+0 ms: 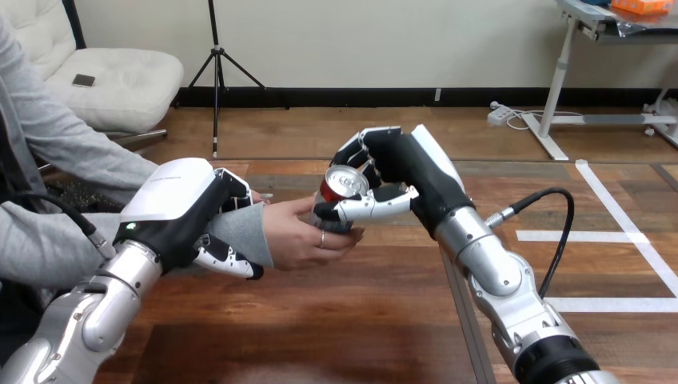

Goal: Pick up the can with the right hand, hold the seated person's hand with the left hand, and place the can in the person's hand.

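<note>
right hand (400, 172) — fingers grip can (345, 186) | can in person's hand (300, 236) | left hand (180, 212) — fingers hug person's wrist (244, 232)

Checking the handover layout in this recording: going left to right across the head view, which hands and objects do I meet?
left hand, curled round the person's wrist → person's hand → can → right hand, gripping the can.

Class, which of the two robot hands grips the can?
The right robot hand, fingers curled round the can; the left robot hand clasps the person's wrist instead.
</note>
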